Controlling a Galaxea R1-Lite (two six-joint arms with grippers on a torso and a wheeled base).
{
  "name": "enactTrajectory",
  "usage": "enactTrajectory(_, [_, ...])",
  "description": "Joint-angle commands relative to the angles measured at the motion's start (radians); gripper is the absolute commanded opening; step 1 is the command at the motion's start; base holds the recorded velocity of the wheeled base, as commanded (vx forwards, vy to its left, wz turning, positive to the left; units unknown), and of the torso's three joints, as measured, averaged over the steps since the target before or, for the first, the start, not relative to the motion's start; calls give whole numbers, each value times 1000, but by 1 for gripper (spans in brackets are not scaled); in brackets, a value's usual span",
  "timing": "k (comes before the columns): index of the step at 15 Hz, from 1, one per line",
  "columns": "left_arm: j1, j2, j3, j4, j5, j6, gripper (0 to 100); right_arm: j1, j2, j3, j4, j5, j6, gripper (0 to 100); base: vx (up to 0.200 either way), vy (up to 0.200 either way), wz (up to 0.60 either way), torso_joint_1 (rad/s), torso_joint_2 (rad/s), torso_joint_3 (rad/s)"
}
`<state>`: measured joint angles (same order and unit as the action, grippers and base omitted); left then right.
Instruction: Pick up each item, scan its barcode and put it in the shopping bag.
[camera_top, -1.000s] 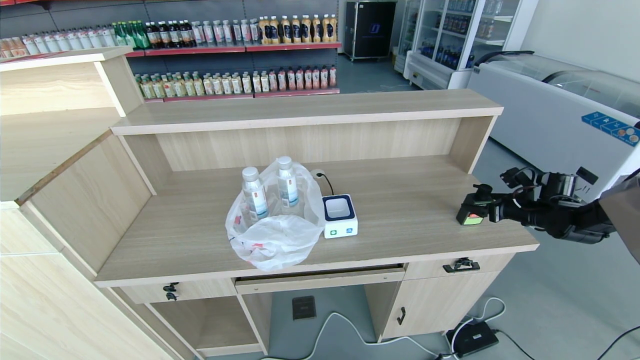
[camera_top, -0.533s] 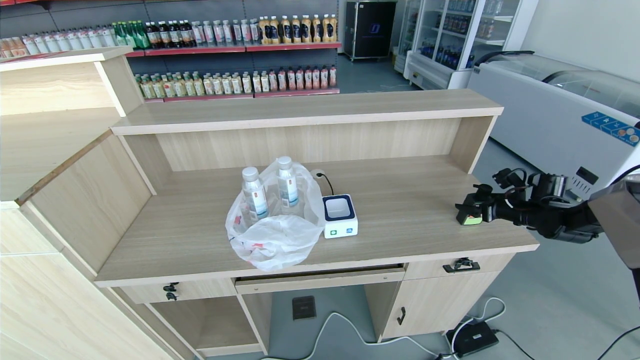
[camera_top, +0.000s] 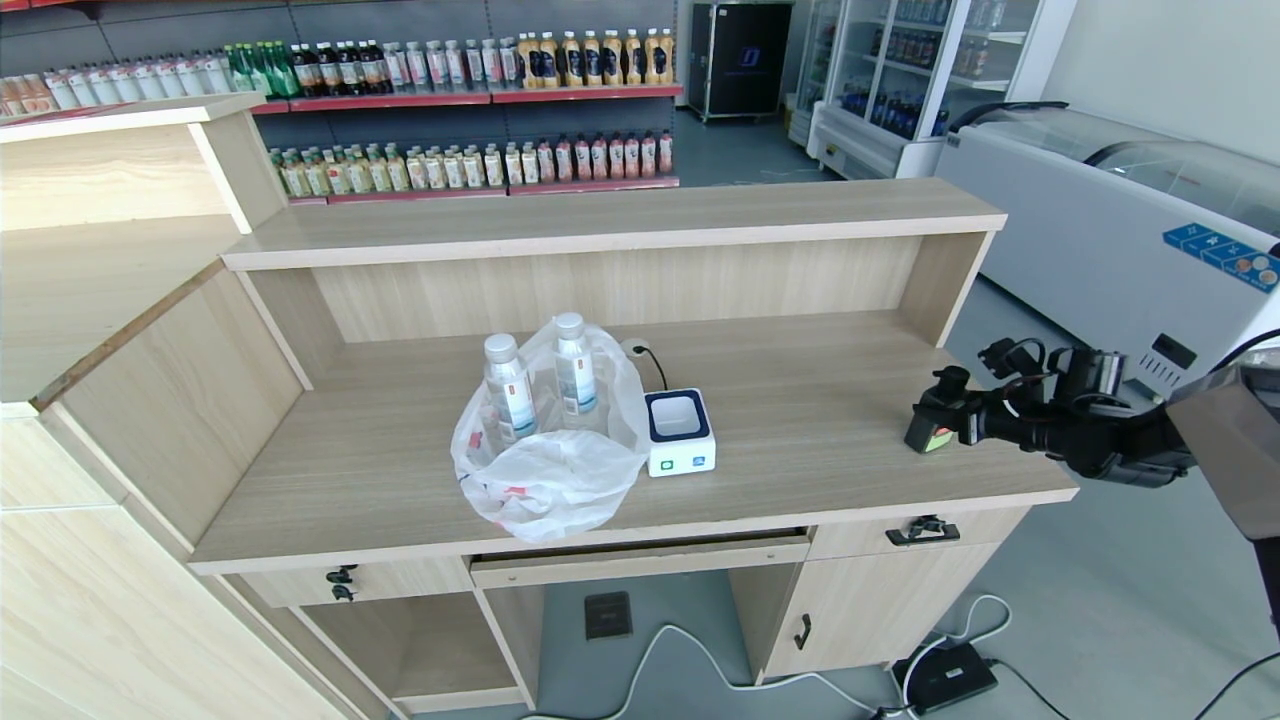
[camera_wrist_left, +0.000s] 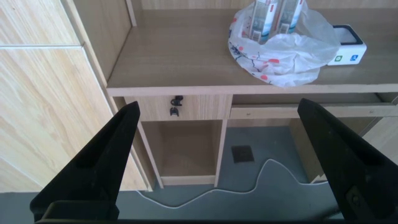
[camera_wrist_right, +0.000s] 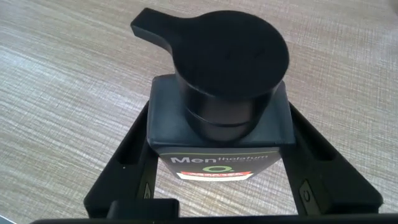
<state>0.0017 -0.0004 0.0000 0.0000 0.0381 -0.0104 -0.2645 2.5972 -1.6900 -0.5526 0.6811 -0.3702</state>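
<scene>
R gripper (camera_top: 938, 418) pinching black square pump bottle (camera_wrist_right: 221, 134) over right end of wooden bench (camera_top: 820, 400). It has edged slightly left vs 1 s ago, so carry to scan is starting. White box scanner (camera_top: 680, 432) is well left, beside white plastic shopping bag (camera_top: 550, 460). L gripper (camera_wrist_left: 219, 106) spread.

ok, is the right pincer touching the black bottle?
Touching. The right wrist view shows the right pincer with its fingers pressed against both sides of the bottle, no gap.

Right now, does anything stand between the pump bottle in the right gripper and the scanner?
Nothing visible does: just open counter lies between the pump bottle in the right gripper and the scanner.
</scene>
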Motion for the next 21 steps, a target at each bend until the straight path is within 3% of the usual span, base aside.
enactTrajectory(1, [0, 0, 0, 0, 0, 0, 100, 1, -3, 3, -13, 0, -1, 0, 0, 0, 0, 0, 0, 0])
enactTrajectory(5, [0, 0, 0, 0, 0, 0, 100, 1, -65, 12, -58, 2, -9, 0, 0, 0, 0, 0, 0, 0])
enactTrajectory(7, [0, 0, 0, 0, 0, 0, 100, 37, -232, 92, -171, 5, -10, 0, 0, 0, 0, 0, 0, 0])
enactTrajectory(10, [0, 0, 0, 0, 0, 0, 100, 145, -471, 265, -495, 37, -58, 0, 0, 0, 0, 0, 0, 0])
enactTrajectory(13, [0, 0, 0, 0, 0, 0, 100, 264, -617, 523, -857, 152, -236, 0, 0, 0, 0, 0, 0, 0])
enactTrajectory(15, [0, 0, 0, 0, 0, 0, 100, 375, -692, 670, -1017, 233, -262, 0, 0, 0, 0, 0, 0, 0])
enactTrajectory(21, [0, 0, 0, 0, 0, 0, 100, 840, -841, 802, -1015, 275, -329, 0, 0, 0, 0, 0, 0, 0])
